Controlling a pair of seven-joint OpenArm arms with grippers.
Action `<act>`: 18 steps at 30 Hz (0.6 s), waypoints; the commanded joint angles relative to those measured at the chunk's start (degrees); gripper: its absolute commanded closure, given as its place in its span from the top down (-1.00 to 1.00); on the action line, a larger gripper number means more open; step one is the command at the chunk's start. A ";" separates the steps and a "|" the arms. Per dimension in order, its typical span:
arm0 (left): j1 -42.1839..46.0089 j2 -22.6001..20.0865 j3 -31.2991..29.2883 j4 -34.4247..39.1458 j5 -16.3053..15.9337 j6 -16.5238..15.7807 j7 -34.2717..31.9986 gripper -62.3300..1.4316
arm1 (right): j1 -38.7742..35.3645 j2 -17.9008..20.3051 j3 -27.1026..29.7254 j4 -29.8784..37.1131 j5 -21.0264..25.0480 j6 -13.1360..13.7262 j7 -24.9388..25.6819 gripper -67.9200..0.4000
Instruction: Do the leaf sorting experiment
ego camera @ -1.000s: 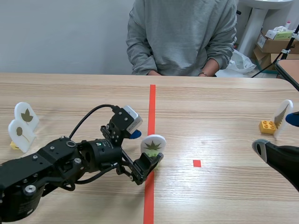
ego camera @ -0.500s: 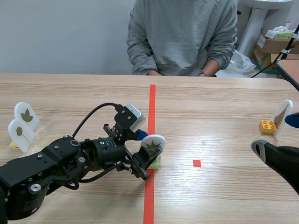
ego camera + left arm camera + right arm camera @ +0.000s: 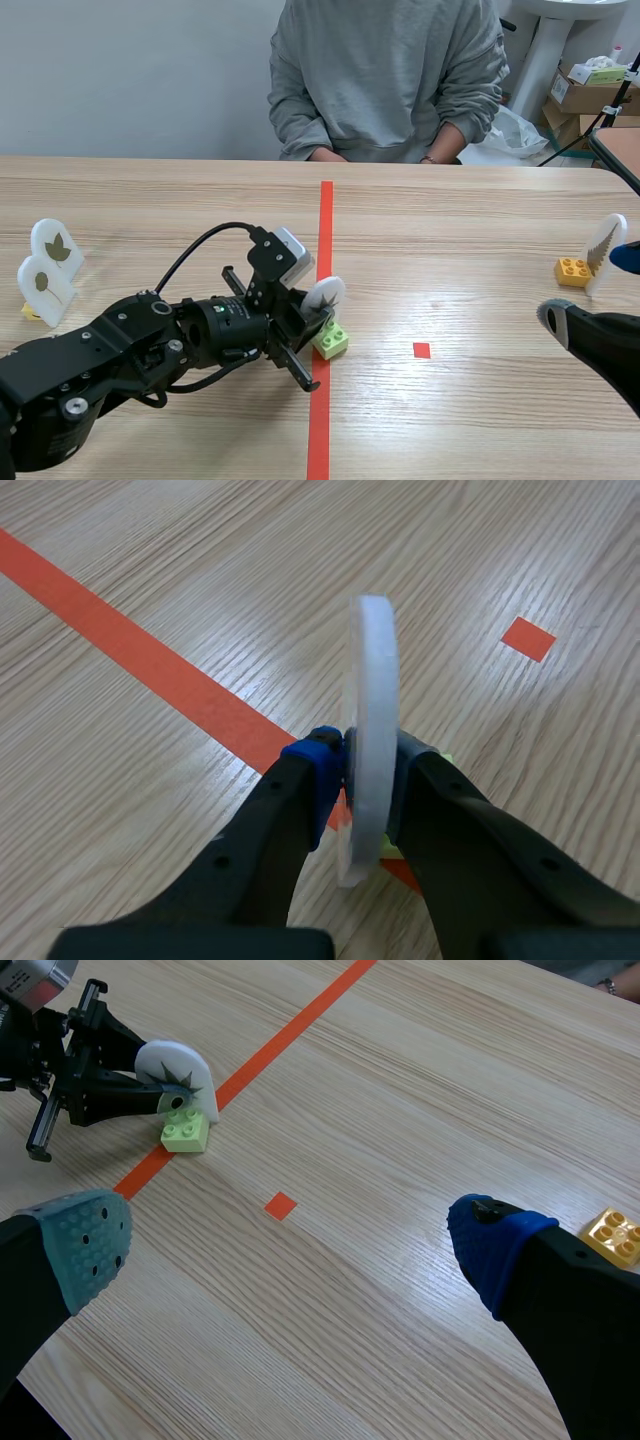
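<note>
The white leaf card [image 3: 370, 730] with the spiky leaf is pinched between the two fingers of my left gripper [image 3: 365, 765]. My blue pad [image 3: 318, 770] presses one face and the other finger presses the opposite face. From my left wrist I see the card edge-on. In the scene view it tilts away from upright. Its foot is plugged into a light green brick [image 3: 332, 341], which sits right at the long red tape line [image 3: 324, 220], near the middle of the table [image 3: 460, 420]. I cannot tell whether the brick rests flat on the wood.

My right gripper [image 3: 290, 1245] is spread wide and holds nothing. Its grey-green pad [image 3: 88, 1245] and blue pad [image 3: 495, 1250] are well apart over bare wood. The small red tape square [image 3: 281, 1205] lies ahead of and between them.

A yellow brick [image 3: 572, 270] carries a white card with a feathery leaf [image 3: 605, 250] near my right gripper's blue fingertip. Two more white leaf cards [image 3: 57, 247] and [image 3: 44, 285] stand together at the table's left side, well apart from the green brick. A person in a grey sweatshirt [image 3: 390, 80] sits across the table.
</note>
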 commanded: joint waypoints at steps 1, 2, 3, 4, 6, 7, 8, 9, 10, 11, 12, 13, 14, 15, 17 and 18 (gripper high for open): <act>-0.15 0.07 -0.15 1.20 -0.31 0.33 -0.44 -0.84 | 0.70 0.28 -0.17 0.31 0.61 0.46 0.66 1.00; -0.15 0.09 -0.15 1.20 -0.31 0.33 -0.42 -0.84 | 0.70 0.28 -0.17 0.31 0.61 0.46 0.66 1.00; -0.15 0.09 -0.15 1.20 -0.31 0.33 -0.42 -0.84 | 0.70 0.28 -0.17 0.31 0.61 0.46 0.66 1.00; -0.15 0.09 -0.15 1.20 -0.31 0.33 -0.42 -0.84 | 0.70 0.28 -0.17 0.31 0.61 0.46 0.66 1.00; -0.15 0.09 -0.15 1.20 -0.33 0.33 -0.42 -0.84 | 0.70 0.28 -0.17 0.31 0.61 0.46 0.66 1.00; -0.15 0.09 -0.15 1.20 -0.35 0.33 -0.44 -0.84 | 0.70 0.28 -0.17 0.31 0.61 0.46 0.66 1.00; -0.15 0.09 -0.15 1.20 -0.35 0.33 -0.44 -0.84 | 0.70 0.28 -0.17 0.31 0.61 0.46 0.66 1.00; -0.15 0.09 -0.15 1.25 -0.37 0.33 -0.42 -0.84 | 0.70 0.28 -0.17 0.31 0.61 0.46 0.66 1.00; -0.13 0.07 -0.17 1.42 -0.37 0.33 -0.42 -0.84 | 0.70 0.28 -0.17 0.31 0.61 0.46 0.66 1.00; 0.04 -0.04 -0.17 1.86 -0.39 0.33 -0.37 -0.84 | 0.70 0.28 -0.17 0.31 0.61 0.46 0.66 1.00; 0.33 -0.17 -0.28 2.47 -0.44 0.28 -0.15 -0.84 | 0.70 0.31 -0.17 0.31 0.61 0.46 0.63 1.00; 0.76 -0.37 -0.57 3.52 -0.48 0.31 0.17 -0.84 | 0.70 0.31 -0.17 0.31 0.61 0.46 0.66 1.00; 1.27 -0.61 -1.07 4.70 -0.72 0.31 0.79 -0.84 | 0.70 0.31 -0.17 0.31 0.61 0.46 0.66 1.00; 1.92 -0.85 -1.77 6.03 -1.03 0.31 1.42 -0.84 | 0.70 0.31 -0.17 0.31 0.61 0.46 0.66 1.00; 3.26 -1.20 -3.56 8.48 -1.07 0.31 3.02 -0.84 | 0.72 0.31 -0.17 0.31 0.61 0.46 0.66 1.00; 3.96 -1.51 -4.63 9.75 -1.38 0.31 3.61 -0.84 | 0.72 0.31 -0.17 0.31 0.61 0.46 0.66 1.00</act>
